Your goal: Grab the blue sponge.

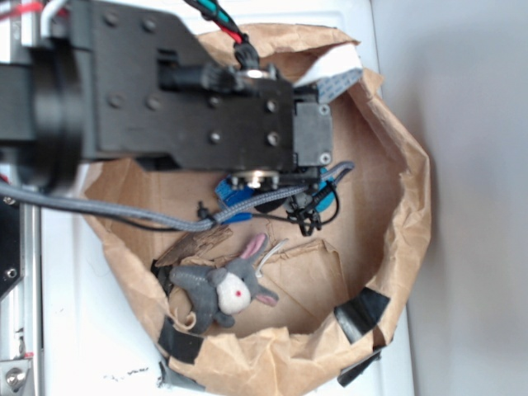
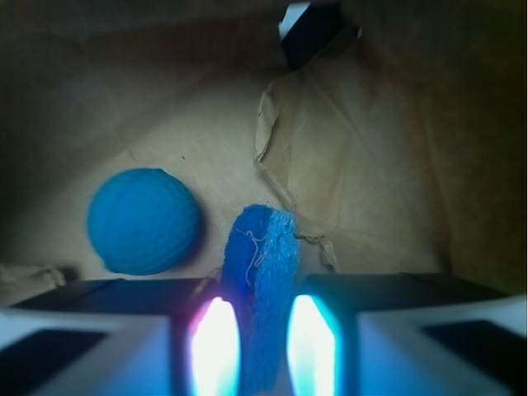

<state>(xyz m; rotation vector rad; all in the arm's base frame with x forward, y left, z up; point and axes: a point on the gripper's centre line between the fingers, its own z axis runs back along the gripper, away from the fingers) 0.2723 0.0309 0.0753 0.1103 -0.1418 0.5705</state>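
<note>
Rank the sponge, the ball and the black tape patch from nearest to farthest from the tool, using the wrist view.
1. Blue sponge: standing between the fingers of the tool, at the bottom centre.
2. Blue ball: resting on the brown paper to the left, a little past the fingertips.
3. Black tape patch: at the top edge, on the far wall of the paper.

Bright blue, flat, elongated sponge slab [image 2: 264, 272] with a rough, porous face and a pale thread clinging near its upper end. Stands on edge, slightly tilted, running away from the wrist camera. Lower part sits between the two fingers [image 2: 216, 351], which look to press both sides. Far end rests on crumpled brown paper. Mostly hidden in the exterior view.
</note>
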